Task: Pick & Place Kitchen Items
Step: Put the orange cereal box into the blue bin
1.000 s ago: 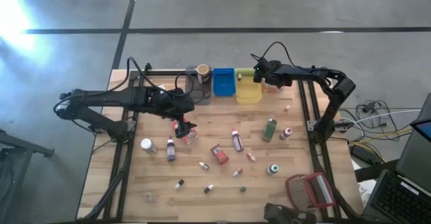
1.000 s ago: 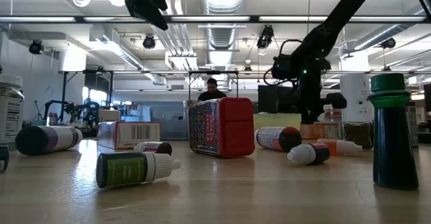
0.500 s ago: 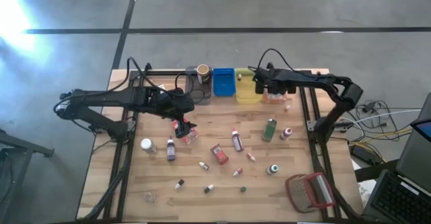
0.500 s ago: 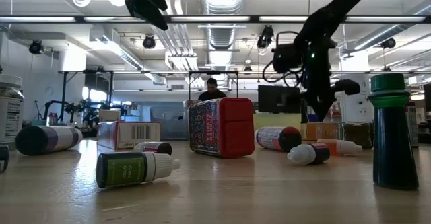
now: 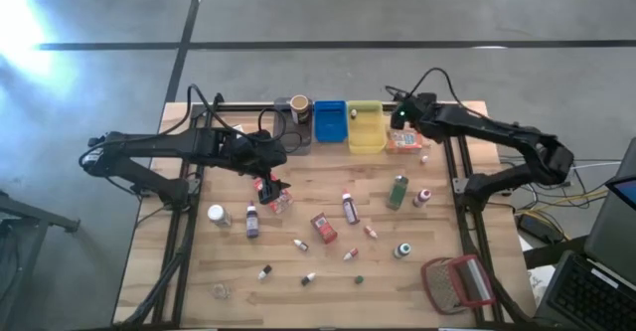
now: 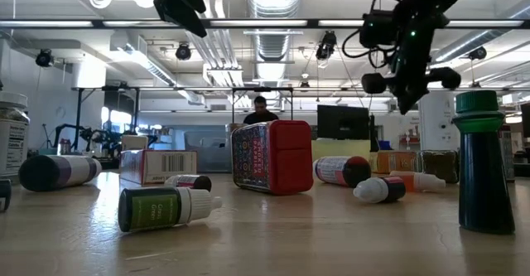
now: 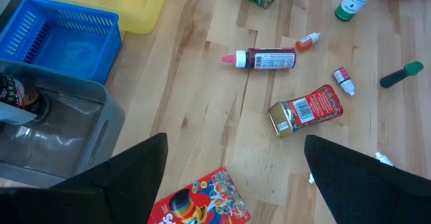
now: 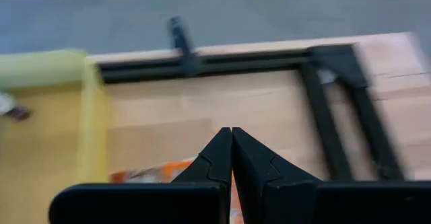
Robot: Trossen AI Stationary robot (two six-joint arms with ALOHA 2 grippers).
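The table [image 5: 427,222] is carrying everything. Along its far edge, grey [image 5: 296,130], blue [image 5: 329,120] and yellow [image 5: 366,127] bins are sitting in a row. The left gripper [image 5: 274,189] is hanging with fingers spread wide and empty over a red-and-white box [image 7: 196,206] near the left side. The right gripper [image 5: 398,115], fingers pressed together and holding nothing, is hovering by the far edge above an orange box [image 5: 404,140] lying just beside the yellow bin. Small bottles [image 5: 350,208] are lying scattered mid-table around a red packet [image 5: 323,227].

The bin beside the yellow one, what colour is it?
Blue bin; clearest in the left wrist view.
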